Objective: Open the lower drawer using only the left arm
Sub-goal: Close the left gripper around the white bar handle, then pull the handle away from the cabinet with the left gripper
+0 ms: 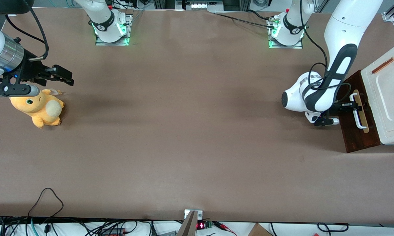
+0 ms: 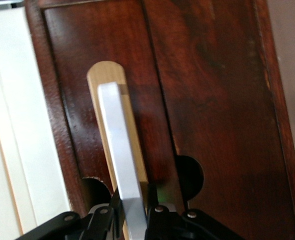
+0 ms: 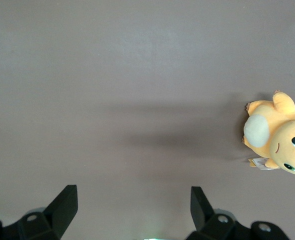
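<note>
Black, our gripper (image 1: 353, 106) is clamped on the white bar handle (image 2: 122, 170) (tan strip beneath) of the lower drawer (image 1: 356, 131).

Left arm (image 1: 339, 55) bent low, wrist level, pincer (image 1: 353, 106) closed around lower drawer's white bar handle (image 1: 357, 113).

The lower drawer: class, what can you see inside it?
Nothing of the inside shows. Only the lower drawer front with its white bar handle is visible, the gripper at the handle. The cream-white box covers the rest.
</note>
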Controlling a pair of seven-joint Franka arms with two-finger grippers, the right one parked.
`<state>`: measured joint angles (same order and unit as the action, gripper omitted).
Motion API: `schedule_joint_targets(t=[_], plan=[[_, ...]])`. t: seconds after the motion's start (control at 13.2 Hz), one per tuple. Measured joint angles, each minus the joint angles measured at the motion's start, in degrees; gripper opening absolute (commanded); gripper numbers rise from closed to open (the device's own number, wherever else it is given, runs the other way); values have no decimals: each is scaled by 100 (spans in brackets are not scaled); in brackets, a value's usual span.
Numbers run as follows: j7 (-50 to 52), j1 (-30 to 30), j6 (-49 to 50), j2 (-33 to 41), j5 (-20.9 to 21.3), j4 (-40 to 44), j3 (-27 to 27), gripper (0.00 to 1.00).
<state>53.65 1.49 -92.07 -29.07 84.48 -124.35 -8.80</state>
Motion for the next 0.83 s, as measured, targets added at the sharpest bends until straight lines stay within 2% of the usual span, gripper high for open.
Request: schedule_joint_targets(t=[0.83], plan=[[63, -147, 31, -16, -11, -23, -84, 0]])
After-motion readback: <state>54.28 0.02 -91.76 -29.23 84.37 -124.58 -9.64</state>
